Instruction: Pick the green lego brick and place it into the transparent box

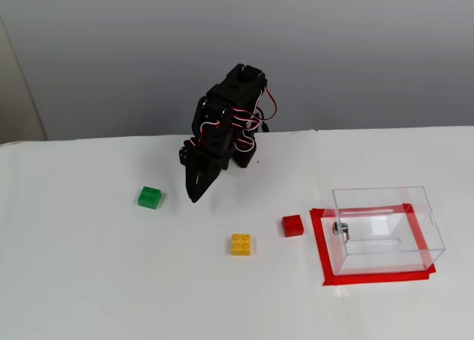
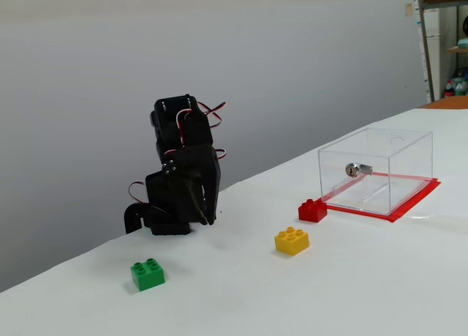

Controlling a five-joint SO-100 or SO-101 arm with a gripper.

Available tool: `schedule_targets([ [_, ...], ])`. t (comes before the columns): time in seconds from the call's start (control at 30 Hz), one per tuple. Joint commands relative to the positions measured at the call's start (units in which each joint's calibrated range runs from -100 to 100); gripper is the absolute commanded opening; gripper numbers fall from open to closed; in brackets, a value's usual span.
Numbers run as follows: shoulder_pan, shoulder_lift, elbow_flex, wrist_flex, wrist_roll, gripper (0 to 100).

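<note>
— What does the high fixed view hold?
— One green lego brick lies left of the gripper, apart from it. One yellow brick, one red brick and one transparent box on red tape sit to its right. The fingers look pressed together, holding nothing.
— And the low fixed view?
— The green lego brick rests below-left of the gripper. No writing is legible.

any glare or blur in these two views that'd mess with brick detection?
In a fixed view, the transparent box shows white glare on its walls; the green lego brick is sharp. In another fixed view, soft shadows sit under the bricks, and the shelving behind is blurred.
</note>
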Motion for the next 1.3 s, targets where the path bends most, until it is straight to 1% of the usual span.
schedule_targets([
  [0.0, 5.02, 7.38, -6.82, -0.23, -2.57, 2],
  [0.27, 16.63, 18.32, -11.88, -6.24, -3.25, 2],
  [0.47, 21.07, 22.40, -12.16, -8.93, -3.30, 2],
  [0.63, 22.03, 26.30, -17.13, -8.93, -3.41, 2],
  [0.97, 22.62, 37.93, -27.53, -8.15, -9.20, 2],
  [1.07, 23.95, 40.73, -28.07, -8.15, -10.14, 2],
  [1.27, 26.46, 45.14, -26.08, -7.89, -9.72, 2],
])
